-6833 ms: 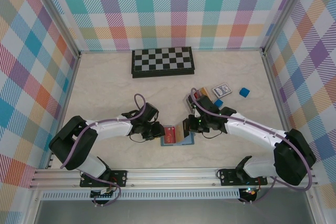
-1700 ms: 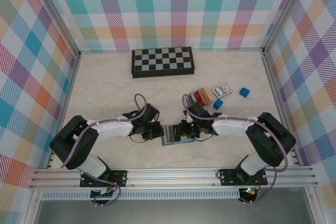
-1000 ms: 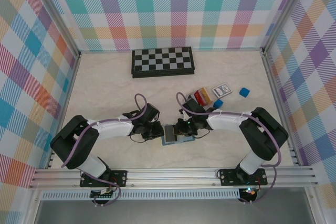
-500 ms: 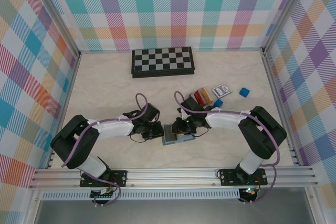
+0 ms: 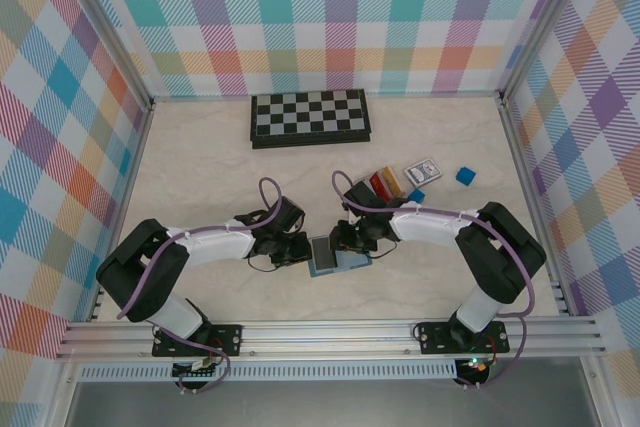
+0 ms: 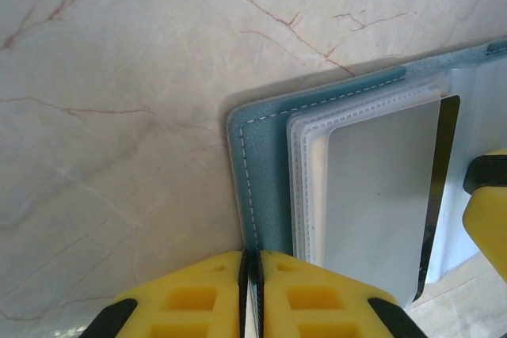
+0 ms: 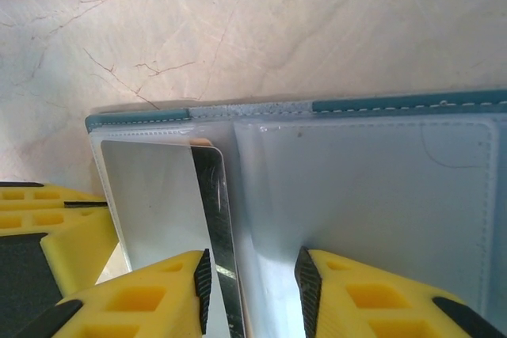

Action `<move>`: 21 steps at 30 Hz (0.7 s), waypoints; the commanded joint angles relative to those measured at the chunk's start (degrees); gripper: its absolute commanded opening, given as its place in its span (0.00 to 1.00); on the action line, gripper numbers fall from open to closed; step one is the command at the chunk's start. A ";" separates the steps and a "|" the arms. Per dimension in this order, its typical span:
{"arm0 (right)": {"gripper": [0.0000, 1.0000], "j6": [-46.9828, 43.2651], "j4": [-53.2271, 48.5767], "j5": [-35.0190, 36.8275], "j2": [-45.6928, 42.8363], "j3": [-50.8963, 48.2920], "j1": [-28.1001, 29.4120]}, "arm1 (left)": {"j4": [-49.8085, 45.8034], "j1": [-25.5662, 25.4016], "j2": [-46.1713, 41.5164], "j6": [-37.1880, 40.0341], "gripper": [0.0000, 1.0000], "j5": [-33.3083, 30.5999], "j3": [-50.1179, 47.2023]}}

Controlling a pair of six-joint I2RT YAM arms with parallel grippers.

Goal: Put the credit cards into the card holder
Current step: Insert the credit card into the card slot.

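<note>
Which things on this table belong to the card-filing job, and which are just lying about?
Belong to the job: card holder, lying open; card with a dark stripe at its clear pockets; red and tan credit cards farther back.

Just lying about: chessboard; patterned card; blue cube; second blue cube.

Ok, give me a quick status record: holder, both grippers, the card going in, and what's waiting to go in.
card holder: open flat, clear pockets facing up
left gripper: shut on the holder's teal edge
right gripper: jaws apart, either side of the card's dark edge
card: inside a clear pocket on the half the left gripper pins
loose cards: red and tan, beyond the holder, beside the patterned card
</note>
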 commanded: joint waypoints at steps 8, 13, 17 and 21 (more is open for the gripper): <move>0.28 -0.68 1.61 -3.71 3.45 4.42 0.31 | -0.30 -0.80 0.19 0.58 0.12 -2.11 0.45; 0.29 -0.63 0.44 -4.07 5.58 5.22 0.39 | -0.01 -0.85 0.50 0.72 0.12 -1.93 0.59; 0.26 -0.83 1.43 -6.22 6.46 5.53 0.49 | -0.20 -0.81 0.59 0.88 0.12 -1.85 0.87; 0.23 -1.92 3.40 -9.22 5.12 5.86 0.84 | -0.37 -0.82 0.86 1.21 0.12 -2.10 1.42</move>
